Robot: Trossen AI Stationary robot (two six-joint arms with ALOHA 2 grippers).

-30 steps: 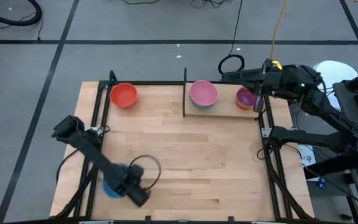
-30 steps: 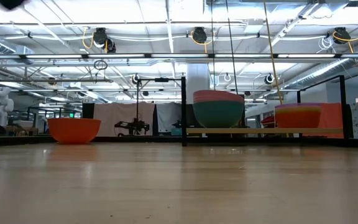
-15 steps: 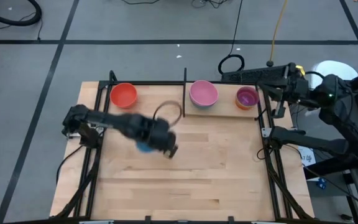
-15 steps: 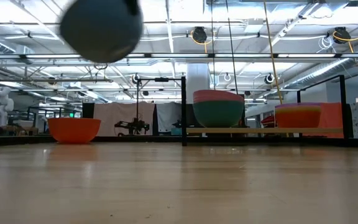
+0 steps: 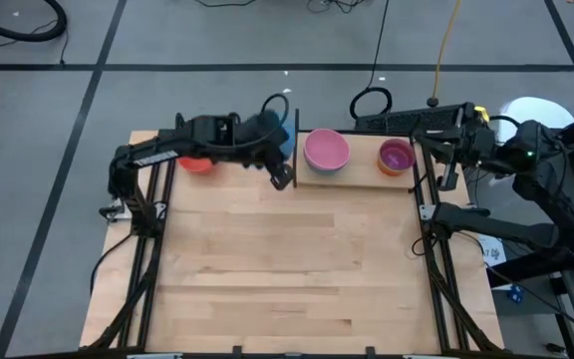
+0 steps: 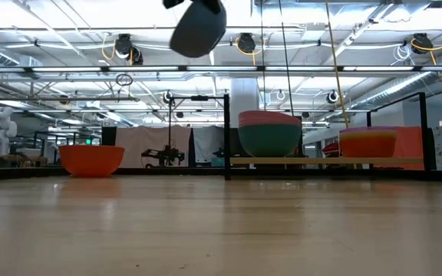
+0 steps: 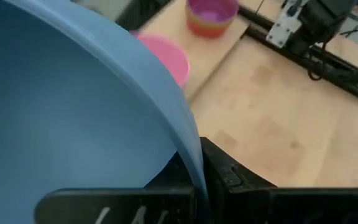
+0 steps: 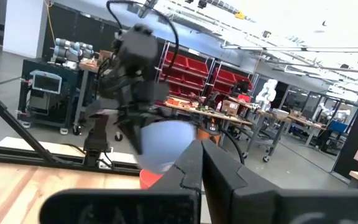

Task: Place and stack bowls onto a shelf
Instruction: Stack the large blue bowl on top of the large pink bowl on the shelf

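Observation:
My left gripper (image 5: 279, 170) is high over the table's far edge, just left of the shelf's black post (image 5: 296, 150), shut on a large blue bowl (image 5: 273, 134). From table height the bowl (image 6: 198, 27) shows far above the wood. The shelf (image 5: 357, 178) carries a pink bowl (image 5: 327, 150) nested in a teal one (image 6: 269, 142), and a stack of small bowls topped by purple (image 5: 396, 157). A red-orange bowl (image 5: 197, 158) stands on the table at the far left, partly under my left arm. My right gripper (image 5: 444, 152) waits shut beyond the shelf's right end. My left gripper holds the blue bowl by its rim (image 7: 194, 155), one finger (image 7: 229, 177) outside the wall and the other inside the hollow. The bowl is lifted clear of the table, tilted on its side.
Black frame rails run along the table's left side (image 5: 152, 219) and right side (image 5: 429, 214). The wide wooden tabletop (image 5: 287, 259) lies toward the near edge. Cables (image 5: 372, 100) trail on the floor behind the shelf.
My left gripper has swung the blue bowl from the near left corner across the table to the far edge beside the shelf's post, carrying it high. My right gripper drew back from over the purple stack toward the right, then kept still.

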